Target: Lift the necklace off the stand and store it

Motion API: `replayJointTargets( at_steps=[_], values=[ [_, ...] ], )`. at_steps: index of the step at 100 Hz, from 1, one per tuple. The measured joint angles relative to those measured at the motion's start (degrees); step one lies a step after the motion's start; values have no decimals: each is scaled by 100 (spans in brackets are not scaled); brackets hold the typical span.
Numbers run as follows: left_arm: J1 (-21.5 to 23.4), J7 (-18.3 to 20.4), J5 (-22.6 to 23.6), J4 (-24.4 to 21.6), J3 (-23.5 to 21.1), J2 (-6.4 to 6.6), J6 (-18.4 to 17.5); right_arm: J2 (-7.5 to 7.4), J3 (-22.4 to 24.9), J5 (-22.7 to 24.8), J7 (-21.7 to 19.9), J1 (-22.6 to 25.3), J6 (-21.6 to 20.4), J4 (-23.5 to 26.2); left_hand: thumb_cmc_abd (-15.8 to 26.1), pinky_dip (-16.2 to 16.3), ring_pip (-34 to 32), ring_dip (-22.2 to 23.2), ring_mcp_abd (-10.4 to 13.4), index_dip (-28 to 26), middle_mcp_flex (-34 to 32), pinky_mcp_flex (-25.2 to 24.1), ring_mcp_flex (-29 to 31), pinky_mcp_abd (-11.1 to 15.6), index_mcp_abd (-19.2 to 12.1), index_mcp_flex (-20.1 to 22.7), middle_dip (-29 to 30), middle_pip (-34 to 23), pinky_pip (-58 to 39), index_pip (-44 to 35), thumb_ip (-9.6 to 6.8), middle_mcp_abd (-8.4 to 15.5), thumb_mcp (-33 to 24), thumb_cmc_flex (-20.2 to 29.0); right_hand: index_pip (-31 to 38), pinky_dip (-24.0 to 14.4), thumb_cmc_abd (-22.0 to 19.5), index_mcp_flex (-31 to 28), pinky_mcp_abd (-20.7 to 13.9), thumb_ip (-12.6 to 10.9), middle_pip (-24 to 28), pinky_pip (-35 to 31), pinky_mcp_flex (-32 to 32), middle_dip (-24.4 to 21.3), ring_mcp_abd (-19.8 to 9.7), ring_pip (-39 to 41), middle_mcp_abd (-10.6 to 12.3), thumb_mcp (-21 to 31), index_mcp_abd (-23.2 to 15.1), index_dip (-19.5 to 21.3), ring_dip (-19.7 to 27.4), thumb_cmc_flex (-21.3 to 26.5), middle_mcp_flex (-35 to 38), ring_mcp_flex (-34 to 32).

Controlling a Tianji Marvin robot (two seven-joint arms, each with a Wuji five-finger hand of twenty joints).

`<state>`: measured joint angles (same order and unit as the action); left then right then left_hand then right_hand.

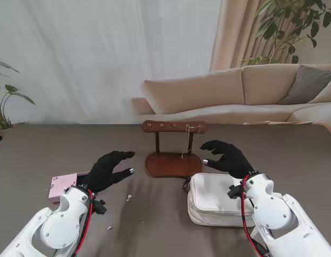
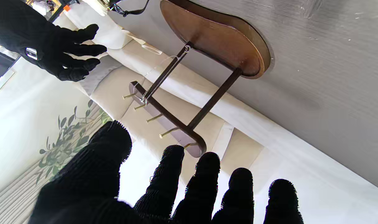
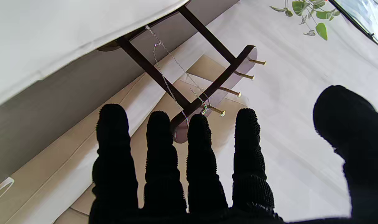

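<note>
A dark wooden stand [image 1: 173, 155] with an oval base and a peg bar sits mid-table. A thin silver necklace [image 1: 190, 140] hangs from a peg near the bar's right end, and its chain [image 3: 172, 70] runs down toward the base. My left hand [image 1: 107, 170] hovers open left of the base, its fingers [image 2: 176, 174] spread toward the stand [image 2: 207, 62]. The right hand [image 1: 226, 156] floats open just right of the stand, above a white pouch [image 1: 216, 199]. Its fingertips [image 3: 199, 124] are close to the necklace's peg without touching it.
A small pink box [image 1: 63, 186] lies at the left by my left wrist. Small white scraps [image 1: 129, 197] dot the table in front of me. A beige sofa [image 1: 245, 91] and plants stand beyond the table's far edge.
</note>
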<state>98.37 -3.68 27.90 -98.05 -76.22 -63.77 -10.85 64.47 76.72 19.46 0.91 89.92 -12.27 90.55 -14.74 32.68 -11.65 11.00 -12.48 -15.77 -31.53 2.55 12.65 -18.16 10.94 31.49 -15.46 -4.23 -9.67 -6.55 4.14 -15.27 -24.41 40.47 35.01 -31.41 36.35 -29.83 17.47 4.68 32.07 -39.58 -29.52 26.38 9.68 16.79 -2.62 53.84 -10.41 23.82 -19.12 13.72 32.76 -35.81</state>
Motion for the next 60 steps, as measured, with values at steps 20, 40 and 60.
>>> replayJointTargets(
  at_steps=[20, 40, 60],
  values=[
    [28, -56, 20, -15, -19, -11, 9, 1, -59, -29, 38, -14, 13, -27, 0, 0, 0, 0, -1, 0, 0, 0, 0, 0, 0, 0, -5, 0, 0, 0, 0, -13, -1, 0, -3, -4, -6, -2, 0, 0, -31, 0, 0, -19, 0, 0, 0, 2, 0, 0, 0, 0, 10, -3],
    [68, -9, 12, -86, -38, -12, 77, 49, -218, 11, 519, -77, 306, -123, 0, 0, 0, 0, -1, 0, -2, 0, 0, 0, 0, 0, -6, -1, 0, 0, 0, -22, -1, 0, -55, -282, -13, -63, 2, 0, -27, -535, -47, -49, 163, 278, -215, 2, 259, -88, -127, -2, 176, -303],
    [125, 6, 43, -139, -103, -12, 93, 128, -431, 580, 892, -256, 913, -249, 0, 0, 0, 0, -1, 0, -5, 0, 0, 0, 0, 0, -6, -1, 0, 0, 0, -59, -1, 0, 118, -293, -13, -427, 61, 0, 112, -1462, -54, -83, 257, 909, -338, 2, 500, -228, -394, -7, 570, -655]
  ],
)
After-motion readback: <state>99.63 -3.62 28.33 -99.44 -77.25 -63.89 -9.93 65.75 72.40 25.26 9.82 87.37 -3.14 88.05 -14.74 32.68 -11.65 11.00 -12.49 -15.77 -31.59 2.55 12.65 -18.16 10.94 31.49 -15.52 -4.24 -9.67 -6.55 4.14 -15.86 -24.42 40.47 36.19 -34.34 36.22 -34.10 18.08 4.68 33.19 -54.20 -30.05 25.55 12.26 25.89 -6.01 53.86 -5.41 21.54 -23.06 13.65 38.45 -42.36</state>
